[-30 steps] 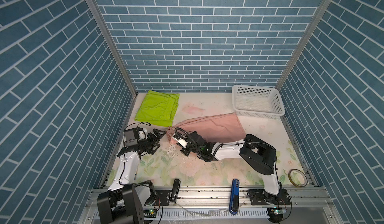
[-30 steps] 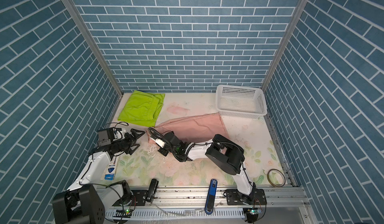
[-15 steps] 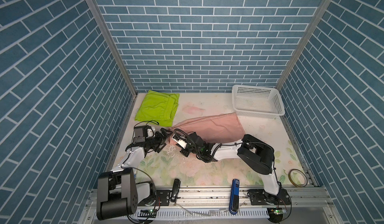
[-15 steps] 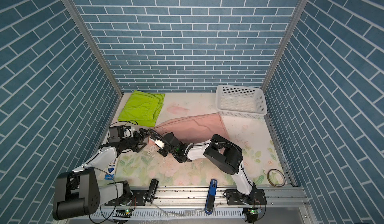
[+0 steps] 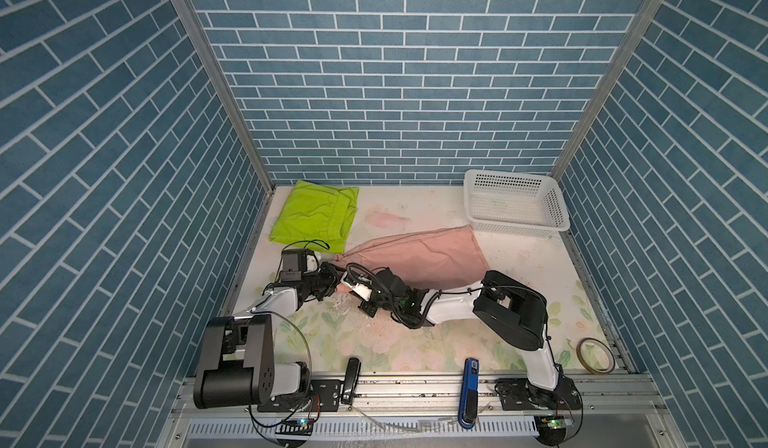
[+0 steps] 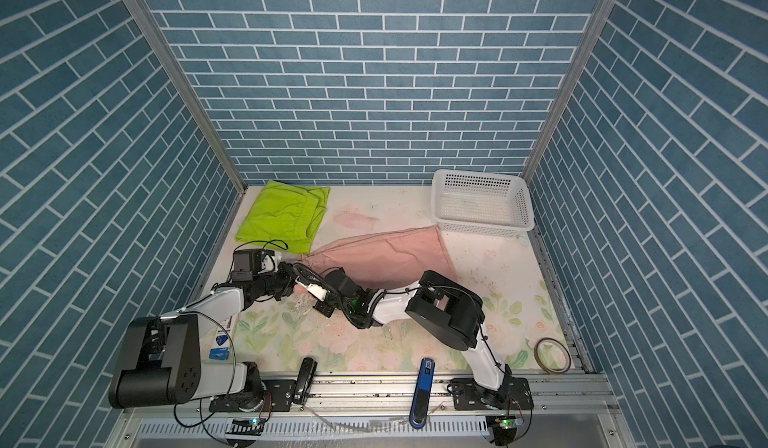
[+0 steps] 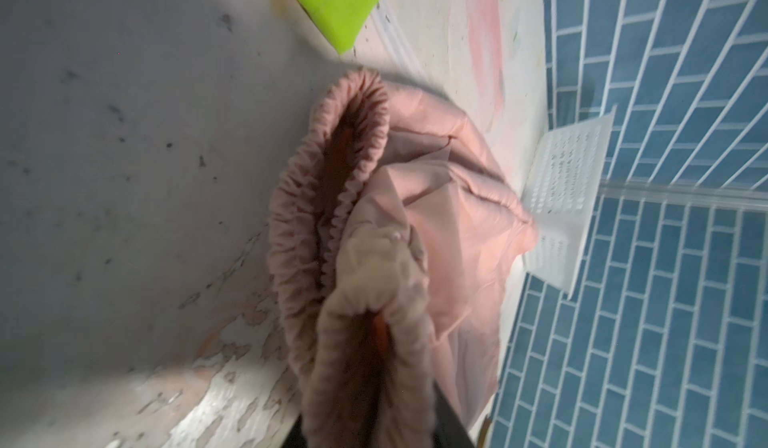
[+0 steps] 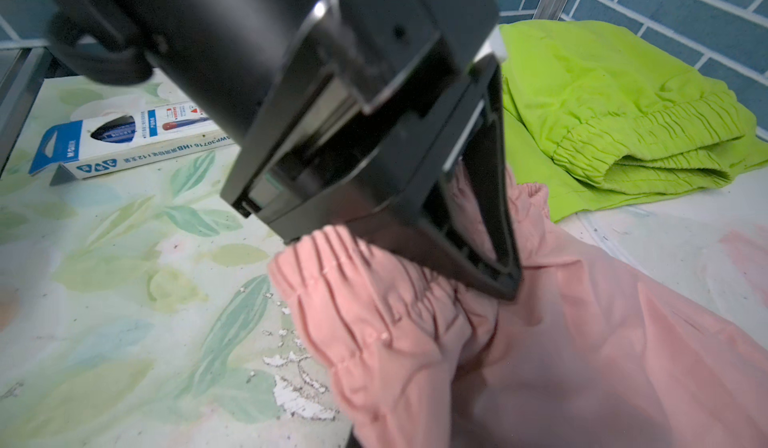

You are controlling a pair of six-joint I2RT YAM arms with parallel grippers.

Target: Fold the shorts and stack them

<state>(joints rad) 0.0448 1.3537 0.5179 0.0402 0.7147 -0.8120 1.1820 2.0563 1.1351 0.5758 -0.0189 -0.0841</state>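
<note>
Right wrist view shows what the top views hide: the left gripper [image 8: 399, 263] pinches the gathered waistband [image 8: 374, 300] of the pink shorts [image 8: 602, 342]. The right gripper [image 5: 347, 289] is closed just beside it, its tips hidden. Pink shorts lie in the middle of the table [image 5: 415, 342], reaching toward 2 o'clock; green shorts [image 5: 316, 213] sit folded at 11 o'clock.

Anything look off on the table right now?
Yes. The table print is worn and flaked into white chips right beside the pink shorts waistband. A pencil box also lies loose at the table's left edge, and it has no part in the folding. Nothing looks spilled.
</note>
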